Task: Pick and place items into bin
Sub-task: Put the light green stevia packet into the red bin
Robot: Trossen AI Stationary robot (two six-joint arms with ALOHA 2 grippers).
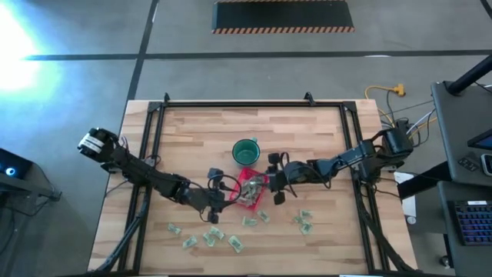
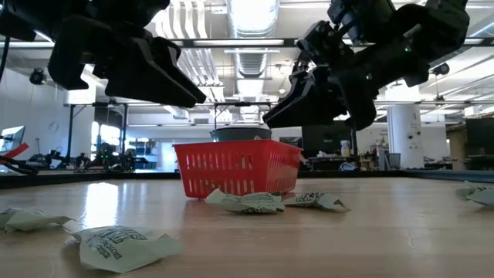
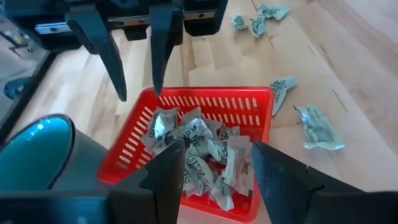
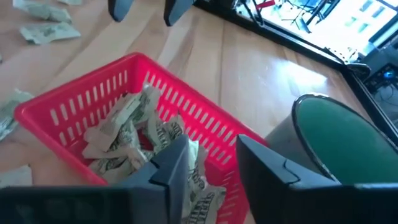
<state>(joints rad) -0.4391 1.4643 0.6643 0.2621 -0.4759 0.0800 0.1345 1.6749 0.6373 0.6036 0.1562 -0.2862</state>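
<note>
The red bin [image 1: 250, 189] stands near the table's middle, holding several pale green-and-white wrapped items [image 3: 199, 146]. More items lie loose on the wood toward the near edge [image 1: 211, 235], [image 1: 304, 222]. My left gripper [image 3: 214, 165] hovers open over the bin's left side [image 1: 221, 197], fingers on either side of the pile without touching it. My right gripper [image 4: 211, 158] hovers open over the bin's right side [image 1: 274, 189]. In the low view both grippers hang above the bin [image 2: 235, 166].
A round dark-green cup [image 1: 245, 151] stands just beyond the bin, close to the right gripper [image 4: 339, 140]. Two loose items lie against the bin's near wall [image 2: 247, 202]. Black rails [image 1: 150, 154] border the table's left, right and far sides.
</note>
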